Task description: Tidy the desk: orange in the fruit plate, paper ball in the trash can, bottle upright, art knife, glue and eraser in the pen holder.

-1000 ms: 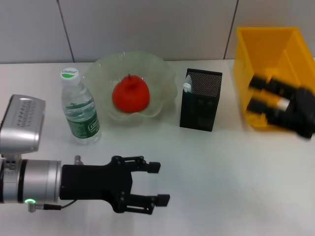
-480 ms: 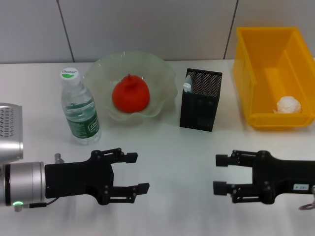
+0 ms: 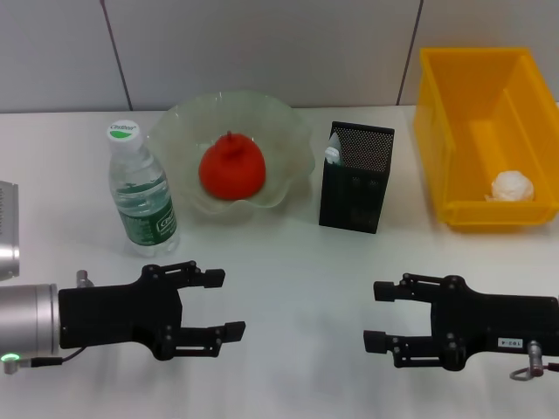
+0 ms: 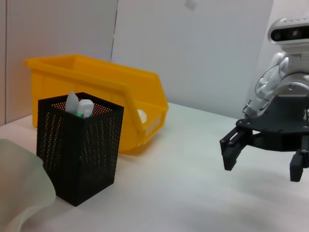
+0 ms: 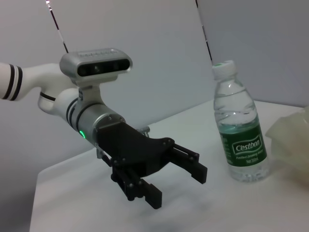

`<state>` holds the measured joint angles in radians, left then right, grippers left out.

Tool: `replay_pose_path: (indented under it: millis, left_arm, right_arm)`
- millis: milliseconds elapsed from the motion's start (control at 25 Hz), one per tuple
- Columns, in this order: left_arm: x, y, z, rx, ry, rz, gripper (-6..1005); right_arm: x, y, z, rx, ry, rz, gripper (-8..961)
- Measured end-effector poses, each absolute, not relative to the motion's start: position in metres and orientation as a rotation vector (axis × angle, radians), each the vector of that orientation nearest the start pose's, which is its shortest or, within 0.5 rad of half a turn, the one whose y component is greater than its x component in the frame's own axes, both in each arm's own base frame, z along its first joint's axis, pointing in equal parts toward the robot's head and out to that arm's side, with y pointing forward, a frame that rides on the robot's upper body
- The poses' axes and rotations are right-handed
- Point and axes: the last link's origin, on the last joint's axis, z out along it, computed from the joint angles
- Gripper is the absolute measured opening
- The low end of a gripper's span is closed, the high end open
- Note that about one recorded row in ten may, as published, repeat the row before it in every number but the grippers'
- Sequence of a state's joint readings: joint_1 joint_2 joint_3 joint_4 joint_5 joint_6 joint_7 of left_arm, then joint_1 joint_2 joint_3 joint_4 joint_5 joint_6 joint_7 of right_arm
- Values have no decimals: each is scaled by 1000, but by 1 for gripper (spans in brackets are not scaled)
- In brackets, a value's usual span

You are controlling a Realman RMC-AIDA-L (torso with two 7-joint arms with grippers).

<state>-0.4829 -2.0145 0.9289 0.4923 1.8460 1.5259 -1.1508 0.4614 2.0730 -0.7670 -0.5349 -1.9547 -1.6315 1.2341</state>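
The orange (image 3: 231, 168) lies in the fruit plate (image 3: 175, 122). To its left the bottle (image 3: 140, 192) stands upright. The paper ball (image 3: 511, 186) rests in the yellow trash can (image 3: 489, 96). Two pale tops (image 4: 79, 105) poke out of the black pen holder (image 3: 354, 188); I cannot tell whether they are the glue or the art knife, and the eraser is hidden. My left gripper (image 3: 224, 304) hovers open and empty near the front left of the table. My right gripper (image 3: 377, 316) is open and empty at the front right, facing it.
White tabletop (image 3: 297, 262) lies between the two grippers and the row of objects. A grey wall runs behind the table. In the left wrist view the pen holder (image 4: 79, 145) stands just in front of the trash can (image 4: 96, 82).
The right gripper has come back from the trash can to the front right of the table, leaving the paper ball in view inside. The left gripper has drawn back to the left.
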Motion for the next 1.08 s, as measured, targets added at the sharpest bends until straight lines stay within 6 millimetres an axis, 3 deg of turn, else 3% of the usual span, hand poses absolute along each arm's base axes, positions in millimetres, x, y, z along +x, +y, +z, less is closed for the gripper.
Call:
replay_pose_path:
  millis: [1080]
  left_arm:
    - [-289,295,-17,-2885,-455,-626,829]
  right_arm:
    - [273,292,-27,-2822,593,789,788]
